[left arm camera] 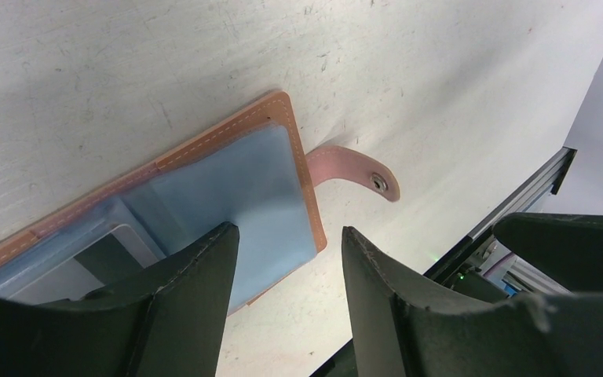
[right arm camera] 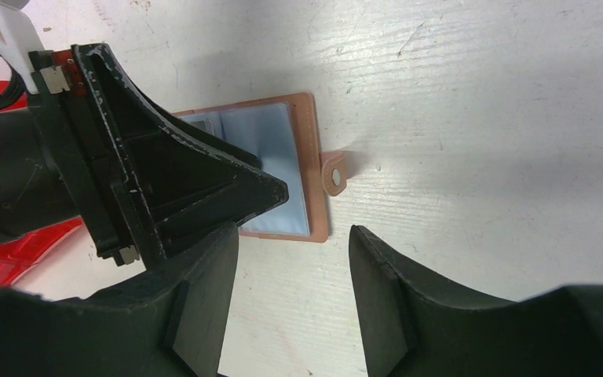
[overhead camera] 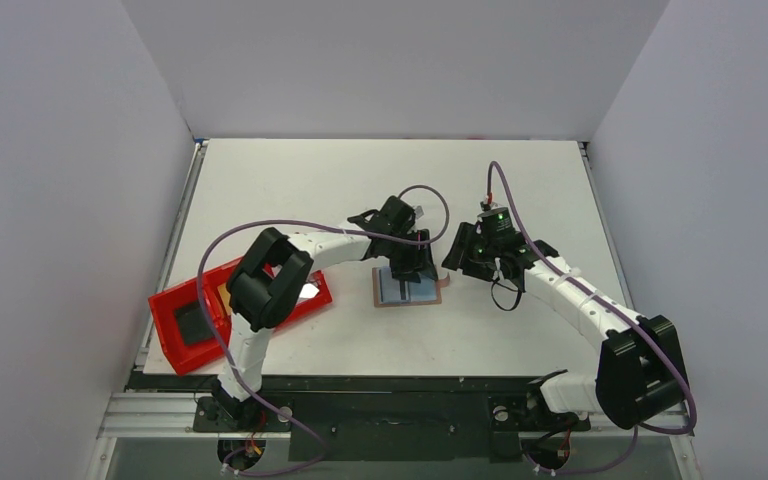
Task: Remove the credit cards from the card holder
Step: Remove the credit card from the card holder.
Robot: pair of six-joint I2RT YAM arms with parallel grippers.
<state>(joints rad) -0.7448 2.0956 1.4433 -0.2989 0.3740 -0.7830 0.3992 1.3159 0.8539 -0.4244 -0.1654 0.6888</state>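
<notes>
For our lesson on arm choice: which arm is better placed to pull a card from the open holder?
Probably left. The left gripper hangs open directly over the open card holder, above its pockets. The right gripper, also open, sits off its edge beside the snap tab.

Nothing legible here. No word, number, label or brand mark can be read in any view. The card holder [left arm camera: 228, 181] shows only plain leather, stitching and a bare snap tab [left arm camera: 347, 166]. The pale credit card [left arm camera: 55, 279] in one of its pockets is too blurred to show any print.
</notes>
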